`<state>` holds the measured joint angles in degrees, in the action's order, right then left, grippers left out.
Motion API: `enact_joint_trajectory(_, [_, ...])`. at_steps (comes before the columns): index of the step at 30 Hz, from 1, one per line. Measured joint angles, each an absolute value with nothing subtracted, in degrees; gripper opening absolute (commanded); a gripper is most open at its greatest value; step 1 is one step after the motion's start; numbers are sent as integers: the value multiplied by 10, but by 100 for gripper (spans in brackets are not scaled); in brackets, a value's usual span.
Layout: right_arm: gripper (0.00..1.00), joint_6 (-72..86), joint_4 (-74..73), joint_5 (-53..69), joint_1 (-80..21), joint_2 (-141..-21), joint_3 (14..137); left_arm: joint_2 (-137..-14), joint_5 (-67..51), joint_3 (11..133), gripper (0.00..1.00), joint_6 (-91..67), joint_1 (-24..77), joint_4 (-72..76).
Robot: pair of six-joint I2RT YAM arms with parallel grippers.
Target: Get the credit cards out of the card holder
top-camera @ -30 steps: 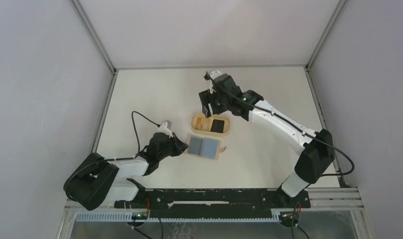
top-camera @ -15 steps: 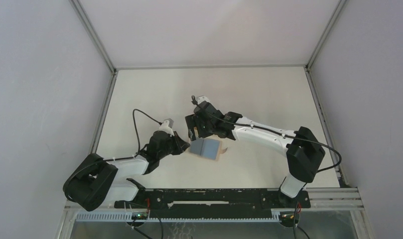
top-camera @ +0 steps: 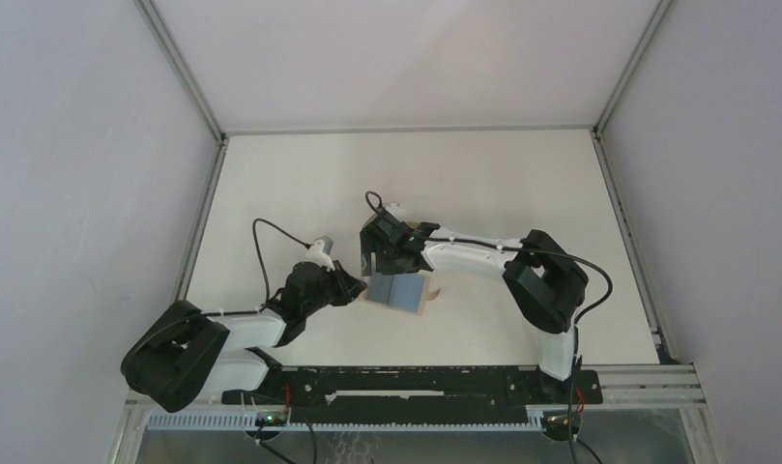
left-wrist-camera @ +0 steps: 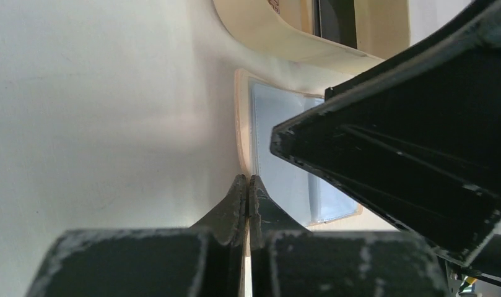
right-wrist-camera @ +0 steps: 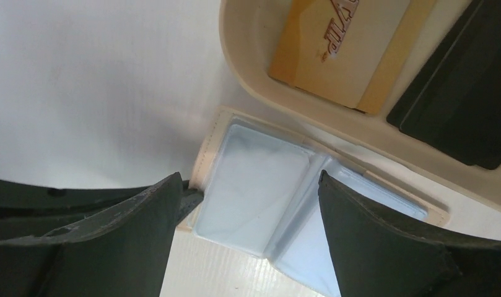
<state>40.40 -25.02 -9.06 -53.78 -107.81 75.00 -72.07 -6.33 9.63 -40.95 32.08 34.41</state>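
The card holder lies opened flat on the table, tan rim around light blue pockets. I cannot tell a light blue card from the sleeve. My left gripper is shut on the holder's left edge, its tips pinching the tan rim. My right gripper is open, hanging just above the holder with one finger either side of the left pocket; it also shows in the top view. A black card lies in the tan tray.
The oval tan tray sits just beyond the holder and also holds a gold card beside the black one. In the top view my right arm covers most of the tray. White walls and a frame bound the table.
My right gripper has swung from the far side of the tray towards me and down over the open card holder. My left gripper has kept its grip on the holder's edge.
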Motion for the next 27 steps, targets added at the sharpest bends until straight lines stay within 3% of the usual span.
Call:
enact_joint_trajectory(12, [85,421,-306,-92,-538,-1153,829,-747,-61,79,0,-442,321,400])
enact_joint_trajectory(27, [85,423,-321,-109,-536,-1143,812,-750,-52,63,0,-457,321,423])
